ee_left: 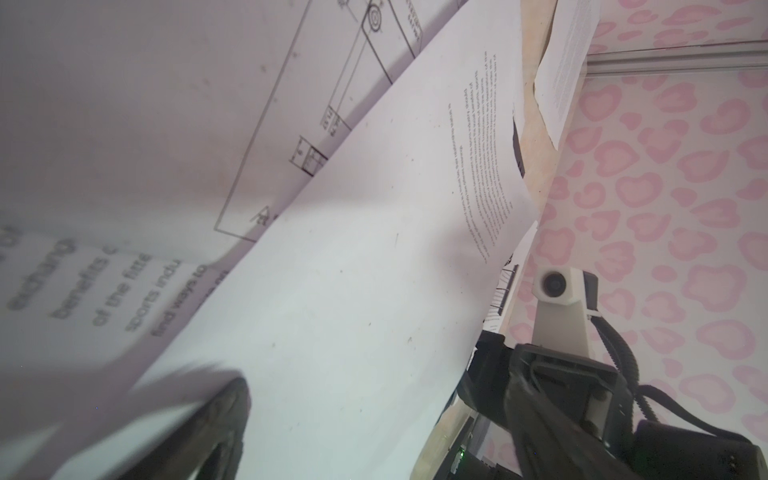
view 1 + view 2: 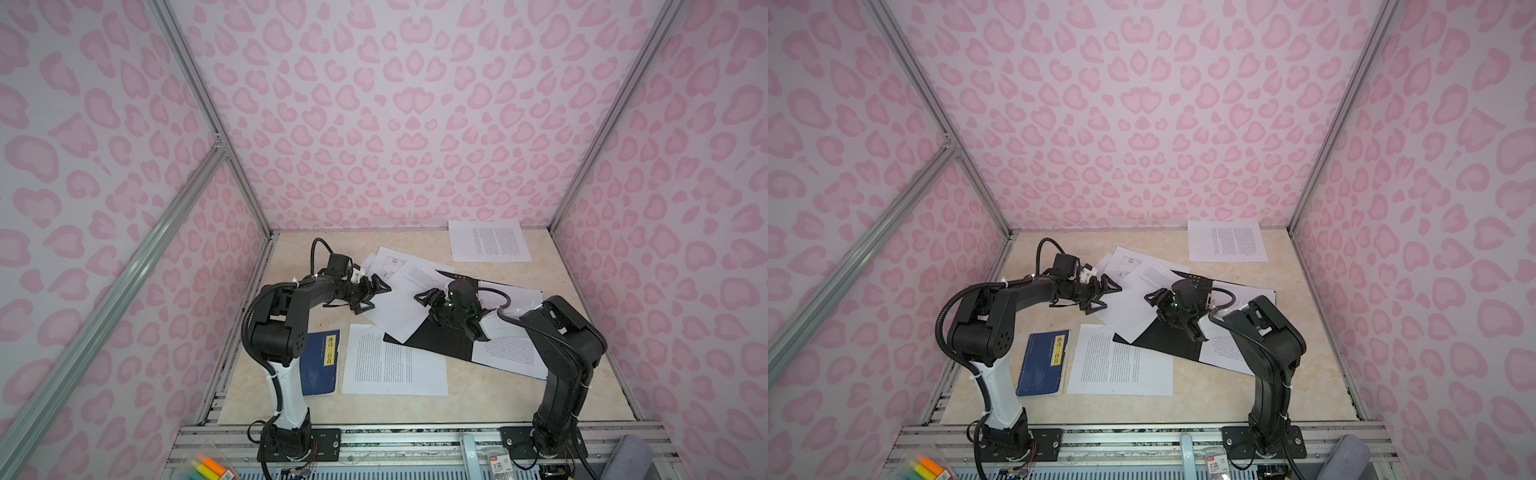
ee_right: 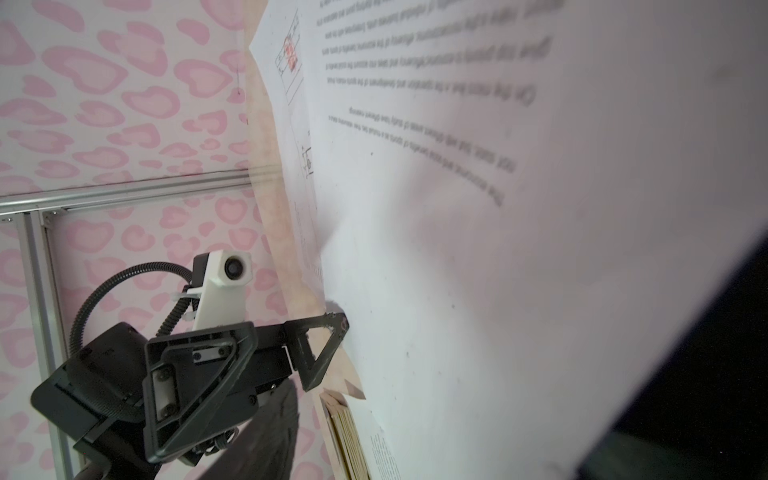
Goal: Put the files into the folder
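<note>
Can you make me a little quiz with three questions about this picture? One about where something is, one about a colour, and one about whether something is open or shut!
1. Where does the blue book lie?
A. flat on the table, on its left side near the front
B. inside a box
C. leaning on the pink wall

2. What colour is the label on that book?
A. green
B. red
C. yellow

3. How is the folder?
A. shut
B. open, black inside facing up
C. standing upright

Answers:
1 A: both top views show it lying flat at the table's left, near the front.
2 C: the strip on its cover is yellow.
3 B: its black inside shows, spread flat, with white sheets lying across it.
</note>
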